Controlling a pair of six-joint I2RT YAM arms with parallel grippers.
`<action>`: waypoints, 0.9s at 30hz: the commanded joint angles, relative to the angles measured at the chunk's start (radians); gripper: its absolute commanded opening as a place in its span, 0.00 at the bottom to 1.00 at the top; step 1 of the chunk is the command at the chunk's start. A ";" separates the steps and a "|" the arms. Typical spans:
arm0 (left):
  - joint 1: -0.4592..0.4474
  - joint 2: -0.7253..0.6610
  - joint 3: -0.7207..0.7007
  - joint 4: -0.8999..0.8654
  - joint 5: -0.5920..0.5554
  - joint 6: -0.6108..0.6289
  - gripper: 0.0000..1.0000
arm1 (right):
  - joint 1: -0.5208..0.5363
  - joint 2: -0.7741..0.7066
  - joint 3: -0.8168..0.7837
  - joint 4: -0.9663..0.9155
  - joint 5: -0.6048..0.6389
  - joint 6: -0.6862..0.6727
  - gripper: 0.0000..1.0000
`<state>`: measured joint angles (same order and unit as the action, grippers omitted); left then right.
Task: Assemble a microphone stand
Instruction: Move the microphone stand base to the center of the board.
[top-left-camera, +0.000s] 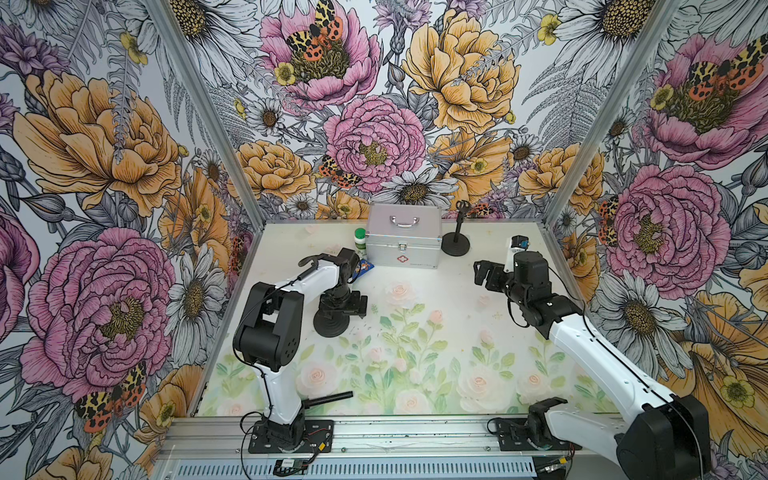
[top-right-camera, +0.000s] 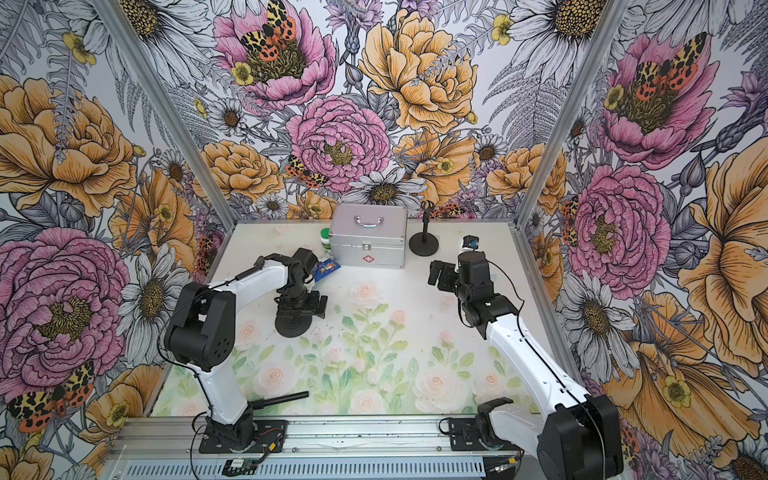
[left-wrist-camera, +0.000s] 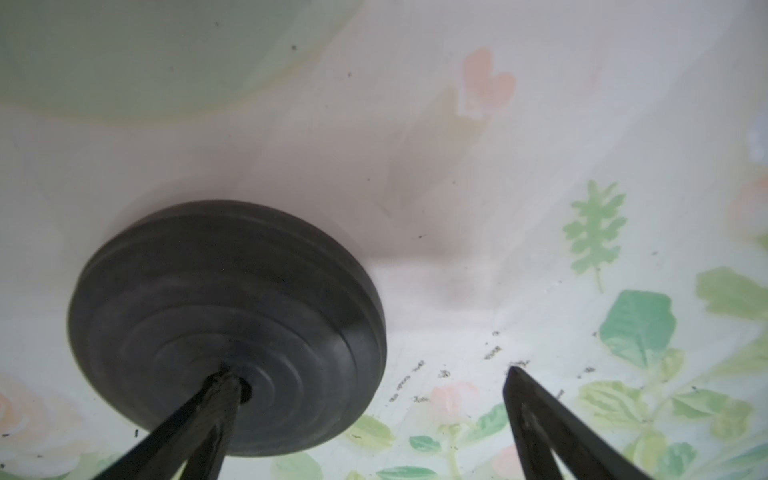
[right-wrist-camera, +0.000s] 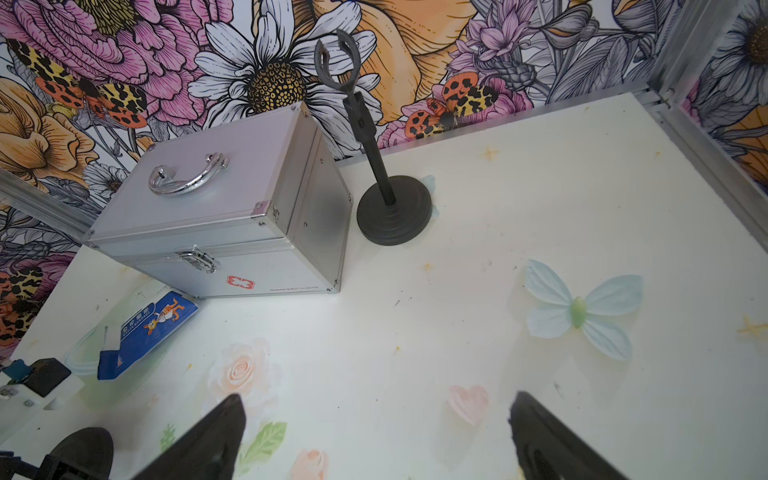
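A round black stand base (top-left-camera: 330, 324) (left-wrist-camera: 224, 324) lies flat on the flowered table, left of the middle. My left gripper (top-left-camera: 353, 305) (left-wrist-camera: 370, 372) hangs just above it, pointing down, open and holding nothing. In the left wrist view one fingertip (left-wrist-camera: 226, 380) lies over the base's centre hole; the other is over bare table beside the base. A black rod (top-left-camera: 330, 398) (top-right-camera: 282, 399) lies at the front edge beside the left arm's foot. My right gripper (top-left-camera: 484, 274) (right-wrist-camera: 376, 399) is open and empty above the table at right.
An upright black stand with base, pole and clip (top-left-camera: 456, 243) (right-wrist-camera: 392, 216) is at the back. Left of it sit a silver case (top-left-camera: 403, 241) (right-wrist-camera: 232, 208), a green-capped bottle (top-left-camera: 360, 241) and a blue packet (top-left-camera: 365, 266) (right-wrist-camera: 153, 328). Floral walls enclose three sides.
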<state>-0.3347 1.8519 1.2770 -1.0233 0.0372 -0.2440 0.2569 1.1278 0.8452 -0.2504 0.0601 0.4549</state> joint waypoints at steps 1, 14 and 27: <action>-0.020 0.020 -0.039 -0.011 0.149 -0.024 0.99 | 0.008 -0.021 -0.013 0.017 0.028 -0.016 1.00; -0.215 0.100 0.126 -0.009 0.318 -0.001 0.99 | 0.007 -0.018 -0.017 0.016 0.022 -0.028 1.00; -0.478 0.224 0.294 -0.009 0.501 0.026 0.99 | -0.015 -0.032 -0.041 -0.003 0.119 -0.006 1.00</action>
<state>-0.7673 2.0396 1.5566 -1.0588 0.4229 -0.2539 0.2531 1.1122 0.8177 -0.2520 0.1299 0.4450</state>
